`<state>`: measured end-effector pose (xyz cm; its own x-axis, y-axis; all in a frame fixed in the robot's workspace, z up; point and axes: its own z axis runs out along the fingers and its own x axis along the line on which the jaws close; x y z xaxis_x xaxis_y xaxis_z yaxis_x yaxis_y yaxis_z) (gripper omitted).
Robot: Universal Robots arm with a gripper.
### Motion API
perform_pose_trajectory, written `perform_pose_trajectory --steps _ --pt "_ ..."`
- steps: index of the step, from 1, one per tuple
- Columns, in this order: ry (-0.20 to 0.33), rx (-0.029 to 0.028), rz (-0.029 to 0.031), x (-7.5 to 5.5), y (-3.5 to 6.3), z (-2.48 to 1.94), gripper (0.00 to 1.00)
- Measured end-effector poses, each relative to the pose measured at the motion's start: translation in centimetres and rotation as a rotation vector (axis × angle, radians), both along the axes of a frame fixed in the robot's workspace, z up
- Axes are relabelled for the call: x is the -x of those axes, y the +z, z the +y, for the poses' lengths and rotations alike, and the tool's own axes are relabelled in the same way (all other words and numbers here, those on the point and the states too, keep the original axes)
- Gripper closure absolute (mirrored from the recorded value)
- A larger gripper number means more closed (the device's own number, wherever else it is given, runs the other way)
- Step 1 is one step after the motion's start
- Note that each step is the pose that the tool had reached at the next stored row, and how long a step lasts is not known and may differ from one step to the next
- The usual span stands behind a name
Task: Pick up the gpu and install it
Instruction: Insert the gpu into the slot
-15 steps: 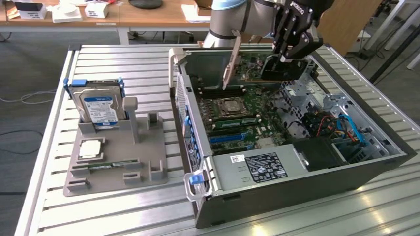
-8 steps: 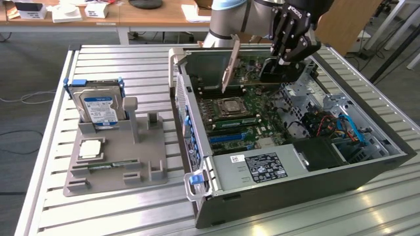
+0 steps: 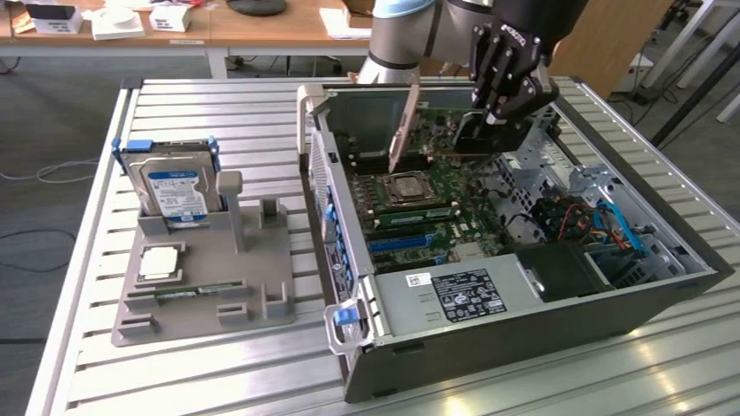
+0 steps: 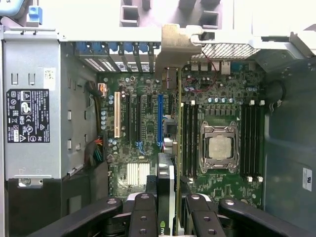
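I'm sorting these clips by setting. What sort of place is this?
Probably a robotics lab or test workshop: an open computer case lies on a slotted metal table, a grey fixture holds a hard drive, and a robot's gripper holds a graphics card inside the case. Desks stand behind.

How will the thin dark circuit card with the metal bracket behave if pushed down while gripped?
Probably stiff: the thin dark circuit card runs straight, edge-on, out from the gripper. Likely light, being so thin. Gripped at the end opposite its metal bracket, it may pivot or tilt when pushed.
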<state>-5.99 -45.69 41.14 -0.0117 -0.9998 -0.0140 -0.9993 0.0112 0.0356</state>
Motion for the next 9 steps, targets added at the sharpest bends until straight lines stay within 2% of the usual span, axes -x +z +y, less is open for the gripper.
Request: perform_pose_trajectory --steps 9 --pt "0.036 0.0 -0.0003 0.2 -1.26 0.0 0.73"
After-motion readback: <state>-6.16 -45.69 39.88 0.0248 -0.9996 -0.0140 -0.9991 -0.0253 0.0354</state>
